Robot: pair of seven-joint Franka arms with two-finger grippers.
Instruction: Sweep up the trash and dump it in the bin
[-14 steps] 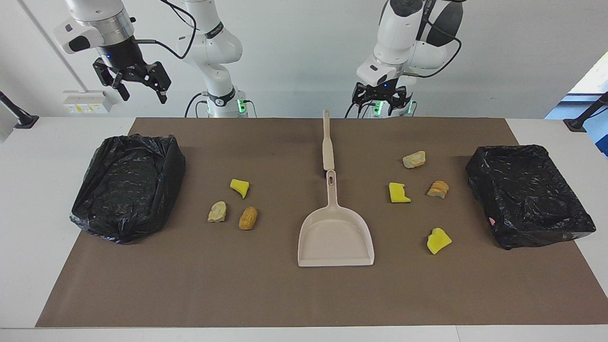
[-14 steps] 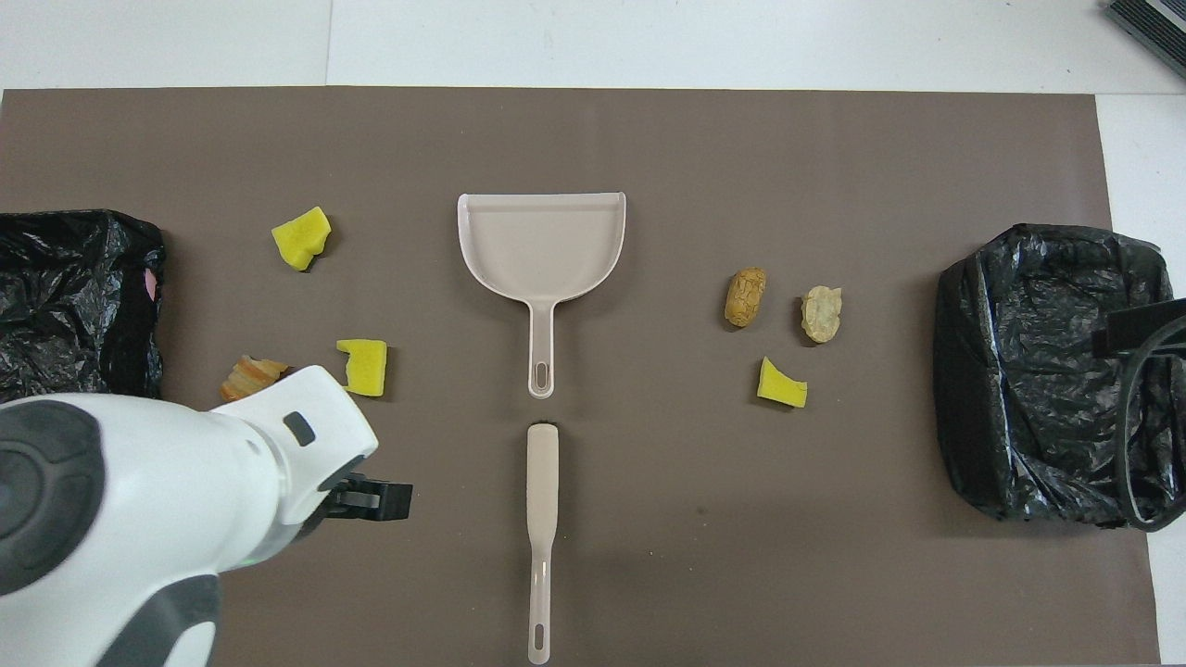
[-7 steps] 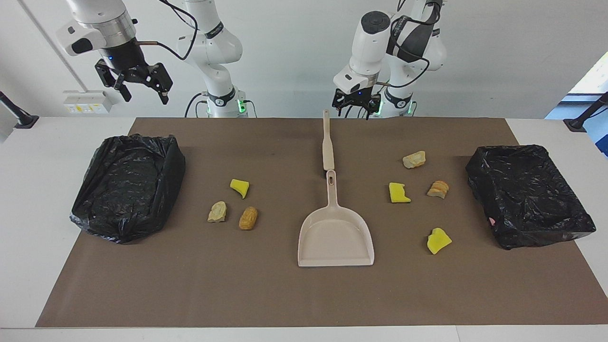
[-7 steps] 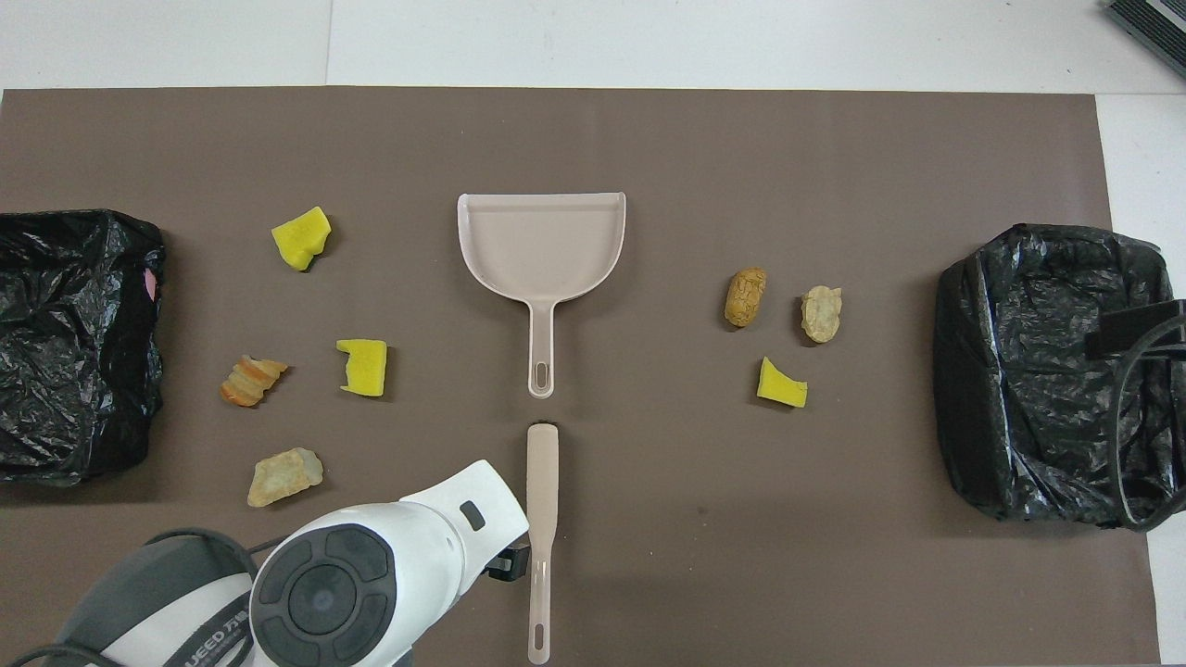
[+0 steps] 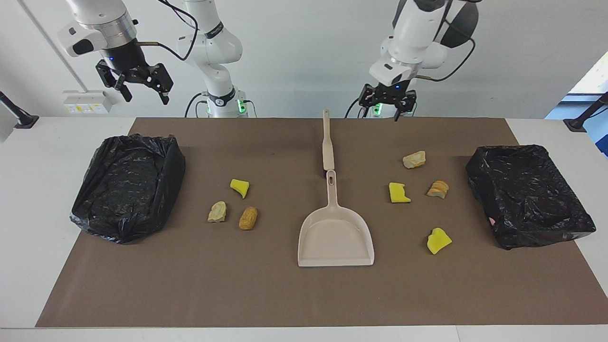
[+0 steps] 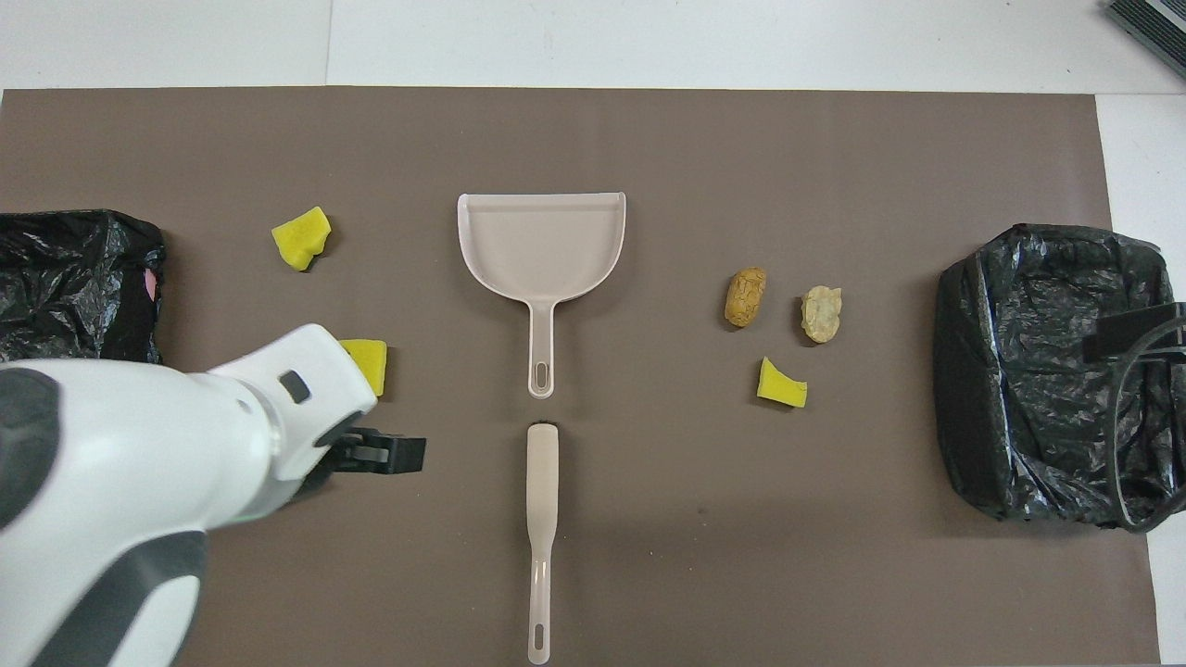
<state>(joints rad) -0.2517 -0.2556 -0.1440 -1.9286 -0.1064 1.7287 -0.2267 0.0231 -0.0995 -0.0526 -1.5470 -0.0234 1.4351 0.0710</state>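
Colour rundown: brown mat (image 5: 285, 294) on a white bench (image 5: 28, 190). Dustpan (image 5: 335, 237) and brush (image 5: 327, 147) are both plain beige. Two glossy black bags (image 5: 126, 185) (image 5: 527, 194). The trash is a mix: bright yellow sponge chunks (image 5: 399, 193), pale beige stone-like lumps (image 5: 217, 212) and orange-brown bread-like pieces (image 5: 248, 218). Arms are white with black grippers (image 5: 385, 107).

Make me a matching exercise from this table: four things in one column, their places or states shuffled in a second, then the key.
Things
1. dustpan
2. brush
3. left gripper
4. right gripper

Places or states
A. open, raised over a black-bagged bin
B. lying on the mat, nearer the robots than the dustpan
C. empty, mid-table between the trash scraps
D. open, raised over the mat beside the trash scraps

Pairs: 1-C, 2-B, 3-D, 4-A
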